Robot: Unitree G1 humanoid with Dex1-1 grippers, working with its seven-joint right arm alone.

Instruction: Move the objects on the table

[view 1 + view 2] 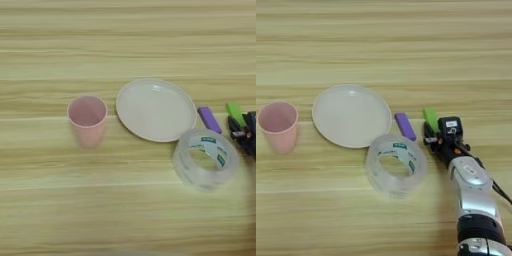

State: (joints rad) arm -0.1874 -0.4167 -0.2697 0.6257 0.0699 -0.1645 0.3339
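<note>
The clear tape roll [396,165] with its green-and-white inner label lies on the wooden table [381,45], just in front of the white plate. A small purple bar [405,126] lies to the right of the plate, and a bright green bar [431,119] lies a little further right. My right gripper [440,134] sits at the near end of the green bar, touching or almost touching it. The silver forearm [473,192] runs down to the bottom right corner. In the left eye view only the gripper's tip [245,131] shows, at the right edge.
A round white plate [351,116] rests at centre left. A pink cup [278,126] stands upright to its left. A thin black cable [501,192] runs beside the forearm.
</note>
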